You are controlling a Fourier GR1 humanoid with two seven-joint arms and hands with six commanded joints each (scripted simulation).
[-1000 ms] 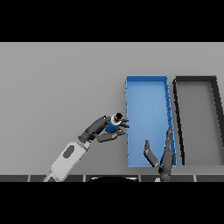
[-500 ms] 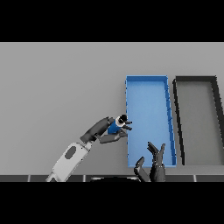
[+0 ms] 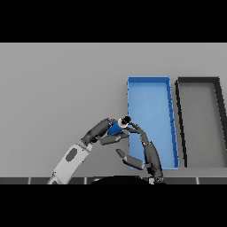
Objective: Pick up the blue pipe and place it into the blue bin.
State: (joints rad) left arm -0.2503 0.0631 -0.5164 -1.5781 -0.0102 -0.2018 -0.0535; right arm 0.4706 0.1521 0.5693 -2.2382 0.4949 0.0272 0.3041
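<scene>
- Part of the blue pipe (image 3: 116, 128) is covered by the left hand (image 3: 103, 131).
- The blue bin's (image 3: 131, 88) near-left corner is hidden behind the right hand (image 3: 146, 153).

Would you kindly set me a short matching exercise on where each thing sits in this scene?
Things:
1. blue pipe
2. blue bin
3. dark bin
4. right hand

Places or states:
A. furthest to the right on the table
B. held in the left hand, at the blue bin's left wall
C. reaching up from the lower edge, over the blue bin's near left corner, fingers towards the pipe
D. between the pipe and the dark bin, nothing lying inside

Pairs: 1-B, 2-D, 3-A, 4-C
</scene>
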